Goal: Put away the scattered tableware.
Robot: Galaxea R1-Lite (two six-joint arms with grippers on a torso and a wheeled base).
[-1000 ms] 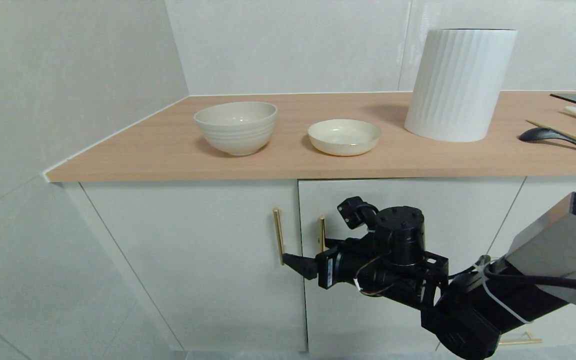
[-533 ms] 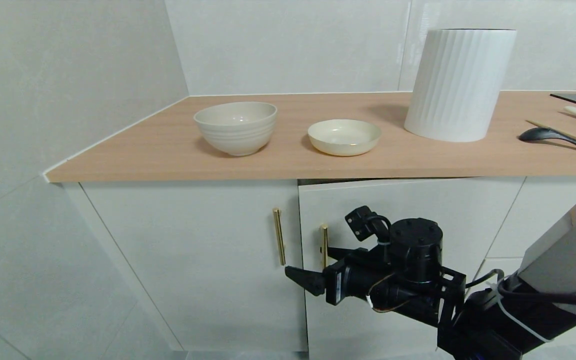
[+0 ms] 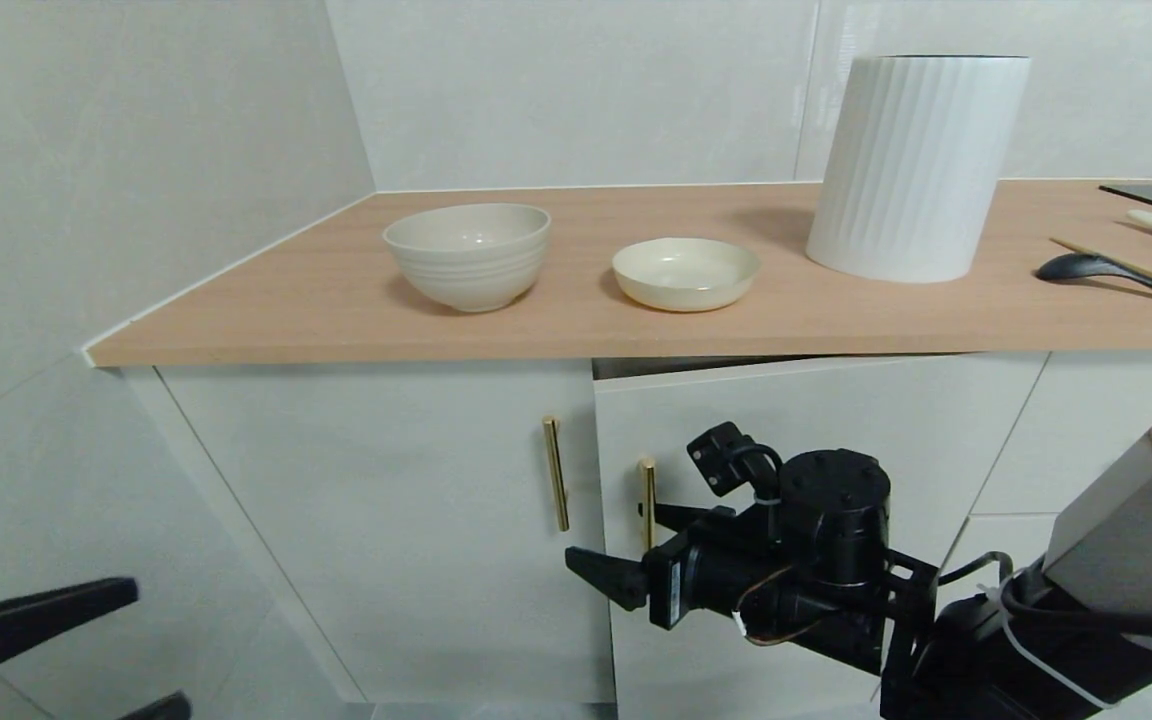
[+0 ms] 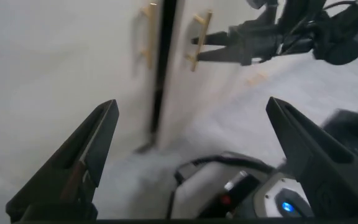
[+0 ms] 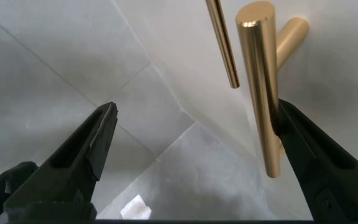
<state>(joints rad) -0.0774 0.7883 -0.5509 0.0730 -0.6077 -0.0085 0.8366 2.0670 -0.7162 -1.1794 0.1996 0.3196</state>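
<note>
Since the earlier frame the right cabinet door [image 3: 836,420] had swung a little farther out, widening the dark gap along its top edge, and the left gripper [image 3: 151,645] had come in low and well to the left of the door's brass handle [image 3: 646,500], its fingers spread and holding nothing. The right gripper [image 3: 608,535] sat at the handle with its fingers apart, one on each side of the bar, hooking it rather than clamping it. The bowl [image 3: 466,252] and shallow dish [image 3: 686,272] waited on the countertop [image 3: 286,310] above the handle, the bowl to its left, the dish nearly overhead. The likely failure was the loose hook: as the door followed its arc, the bar could slide out between the open fingers and leave the door ajar. The door could also swing into the right arm.
</note>
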